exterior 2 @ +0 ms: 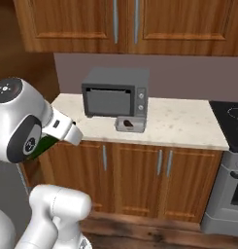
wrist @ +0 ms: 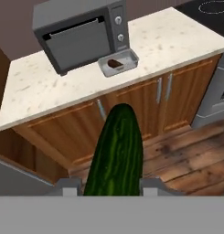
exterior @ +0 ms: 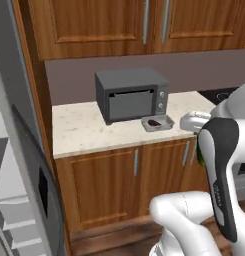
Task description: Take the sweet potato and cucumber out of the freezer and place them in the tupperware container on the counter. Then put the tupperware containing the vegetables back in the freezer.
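No text, label, brand, number or sign can be read anywhere in these views. The dark-grey box-shaped microwave (exterior: 132, 94) at the back edge of the beige speckled stone worktop (exterior: 84, 130) has two round knobs on its right-hand panel, but any markings around them are too small and blurred to make out.

A dark-grey microwave (exterior: 132, 95) stands below 2 wooden wall cabinets (exterior: 144, 22), a stove (exterior 2: 229, 116) nearby.

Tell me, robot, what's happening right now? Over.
Fingers shut on cucumber. Sweet potato in tupperware container on counter. Path looks clear.
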